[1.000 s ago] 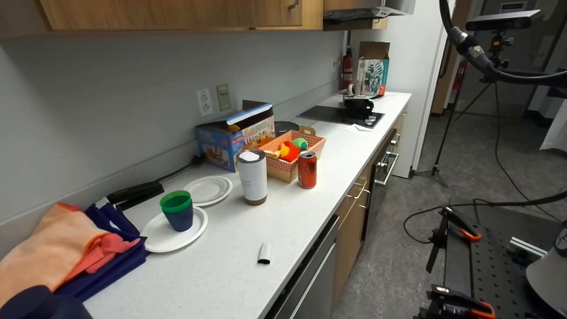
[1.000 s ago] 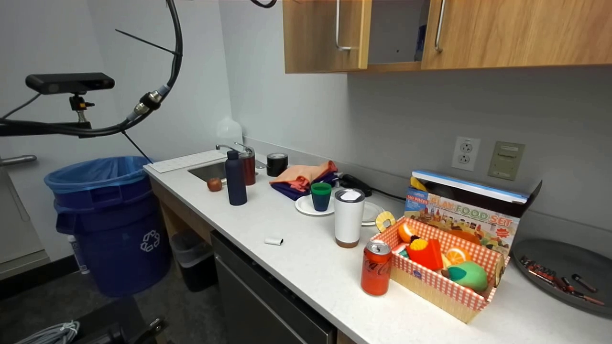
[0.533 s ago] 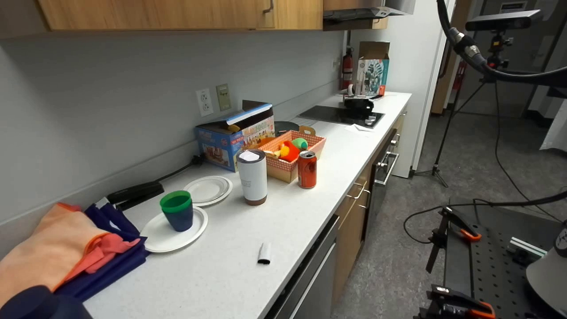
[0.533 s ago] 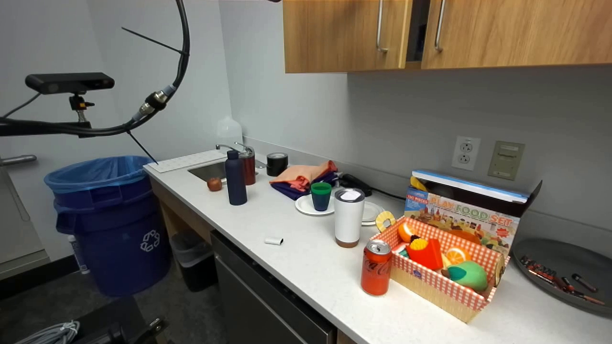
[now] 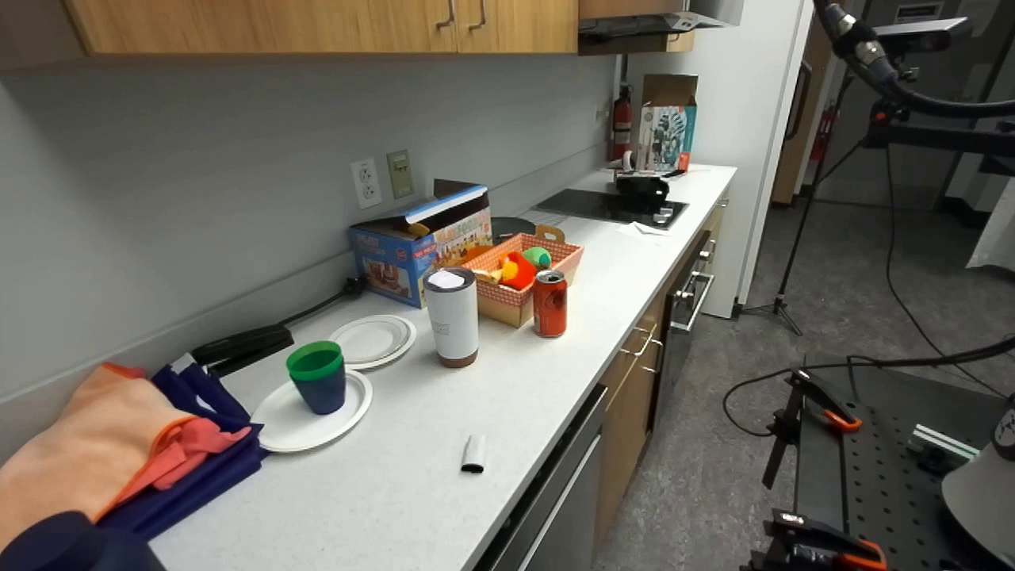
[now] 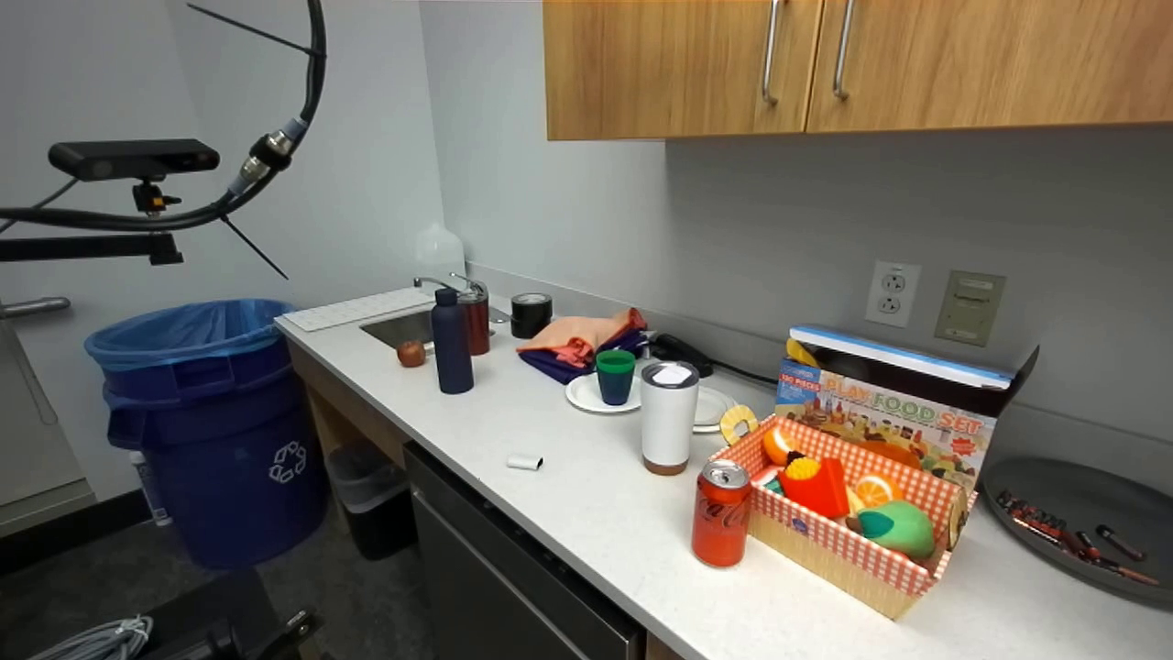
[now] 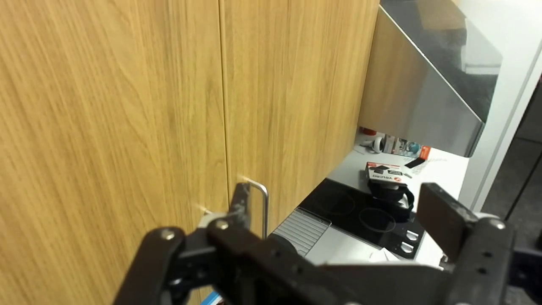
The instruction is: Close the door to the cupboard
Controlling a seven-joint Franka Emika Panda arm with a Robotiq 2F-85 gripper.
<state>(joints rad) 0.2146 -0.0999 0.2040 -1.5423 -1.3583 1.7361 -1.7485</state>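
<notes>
The light-wood cupboard door (image 7: 110, 135), seemingly flush at the left of the wrist view, may be dragged open if its bar handle (image 6: 771, 53) is snagged by the widely spread hand (image 7: 338, 199) during withdrawal.

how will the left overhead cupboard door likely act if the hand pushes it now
Pushed inward, the left door will probably barely move: it looks flush with the right door in both exterior views. It should feel stiff, being a broad, flat wood-grain panel. The hand might slide along it, as that face looks smooth.
</notes>
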